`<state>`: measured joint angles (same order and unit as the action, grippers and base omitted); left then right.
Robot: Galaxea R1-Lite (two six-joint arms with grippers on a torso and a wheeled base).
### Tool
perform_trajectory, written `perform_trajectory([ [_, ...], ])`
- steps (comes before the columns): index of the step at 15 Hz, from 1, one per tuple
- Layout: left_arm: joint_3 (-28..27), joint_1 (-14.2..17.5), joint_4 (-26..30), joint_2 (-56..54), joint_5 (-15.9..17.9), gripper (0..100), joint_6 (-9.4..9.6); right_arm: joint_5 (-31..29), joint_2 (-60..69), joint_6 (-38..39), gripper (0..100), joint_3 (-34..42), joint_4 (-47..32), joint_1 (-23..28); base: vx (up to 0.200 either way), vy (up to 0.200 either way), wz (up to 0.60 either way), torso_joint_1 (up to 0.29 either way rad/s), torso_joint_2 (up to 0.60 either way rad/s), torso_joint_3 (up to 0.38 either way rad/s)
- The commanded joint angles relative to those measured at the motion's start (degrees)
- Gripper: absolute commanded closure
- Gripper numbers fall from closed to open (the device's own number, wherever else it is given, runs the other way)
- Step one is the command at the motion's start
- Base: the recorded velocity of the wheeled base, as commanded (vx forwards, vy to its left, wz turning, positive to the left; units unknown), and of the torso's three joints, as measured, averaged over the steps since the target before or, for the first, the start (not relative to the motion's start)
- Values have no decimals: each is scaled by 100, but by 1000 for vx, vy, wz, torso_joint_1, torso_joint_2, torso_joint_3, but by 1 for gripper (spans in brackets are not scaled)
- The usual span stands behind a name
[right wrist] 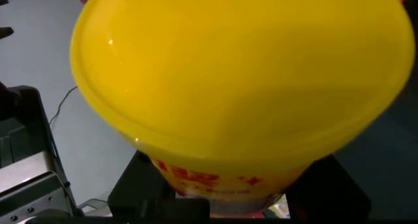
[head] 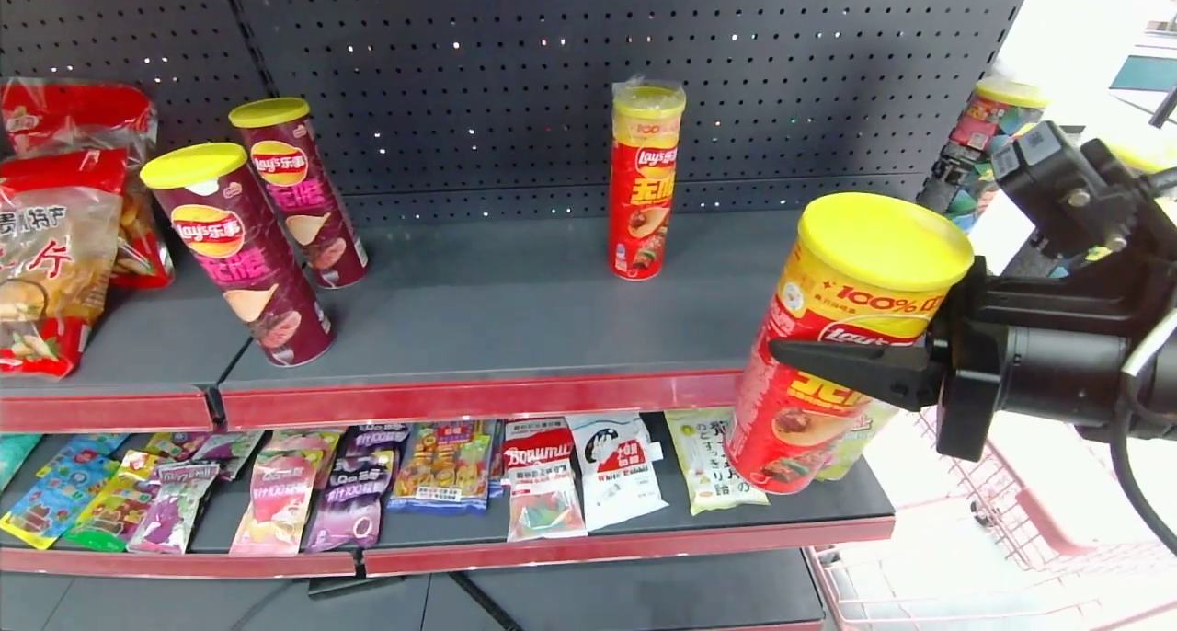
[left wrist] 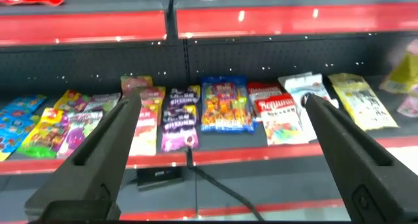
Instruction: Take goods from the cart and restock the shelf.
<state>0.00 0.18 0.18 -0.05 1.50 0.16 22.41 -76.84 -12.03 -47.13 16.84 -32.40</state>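
Dark metal shelving with red edging (head: 460,398) is facing us. Our left gripper (left wrist: 221,100) is hanging spread, empty. Our right gripper (head: 809,350) is pinching a red cardboard crisp tube with a yellow lid (head: 846,337) near the upper board's (head: 515,323) right front corner; we are judging it needs carrying inward and setting down. One finger is hiding behind it.

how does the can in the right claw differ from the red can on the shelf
The held can hangs in the right claw, off the shelf; the shelf can stands free on it. The held can tilts; the shelf can is about upright. Both are red with yellow lids.
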Motion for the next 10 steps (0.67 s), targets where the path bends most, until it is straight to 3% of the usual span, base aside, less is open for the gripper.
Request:
perform_trajectory([
  [1,0,-1,-1,5,-1,0,2,9,55,-1,100,11,4,-12,200,0,0,7,2,2],
  [8,0,-1,-1,5,-1,0,-7,9,99,-1,100,37,4,-12,200,0,0,2,1,3],
  [10,0,-1,-1,5,-1,0,-7,9,108,-1,100,55,4,-12,0,0,0,0,0,0],
])
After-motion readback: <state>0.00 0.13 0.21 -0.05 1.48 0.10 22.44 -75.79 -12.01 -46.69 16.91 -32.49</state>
